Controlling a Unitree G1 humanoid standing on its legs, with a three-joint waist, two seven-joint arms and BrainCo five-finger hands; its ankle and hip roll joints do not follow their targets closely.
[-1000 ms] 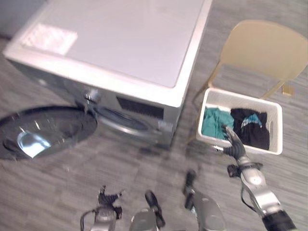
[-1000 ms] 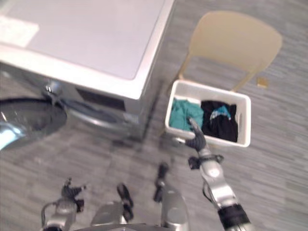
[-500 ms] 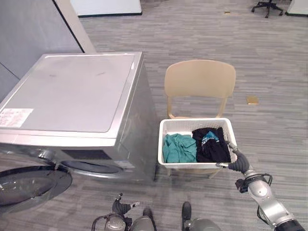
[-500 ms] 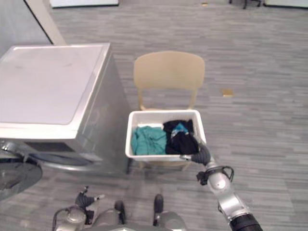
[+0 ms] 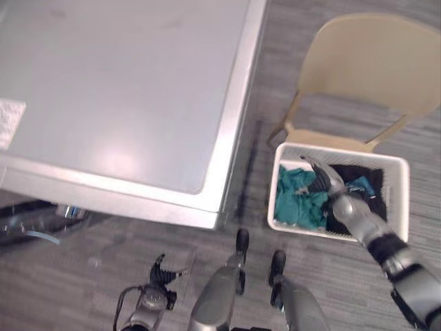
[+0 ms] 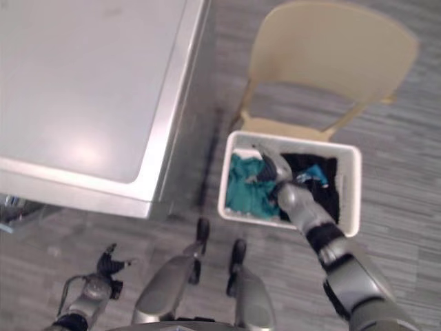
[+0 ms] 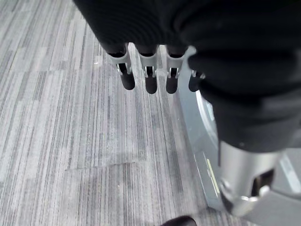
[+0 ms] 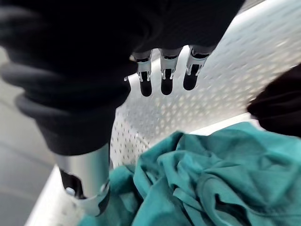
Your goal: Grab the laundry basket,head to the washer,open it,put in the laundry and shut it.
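The white laundry basket stood on the seat of a beige chair at about four o'clock in the head views, close beside the washer, whose broad grey top took up the ten o'clock part. Inside the basket lay a teal garment on the washer side and a black garment on the far side, touching each other. The right hand reached over the basket's middle, above the teal garment; in its wrist view the fingers hung straight and relaxed over the cloth and before the perforated wall, gripping nothing. The left hand hung low at seven o'clock over the floor, its fingers likewise extended and empty, the washer's lower front just beside it.
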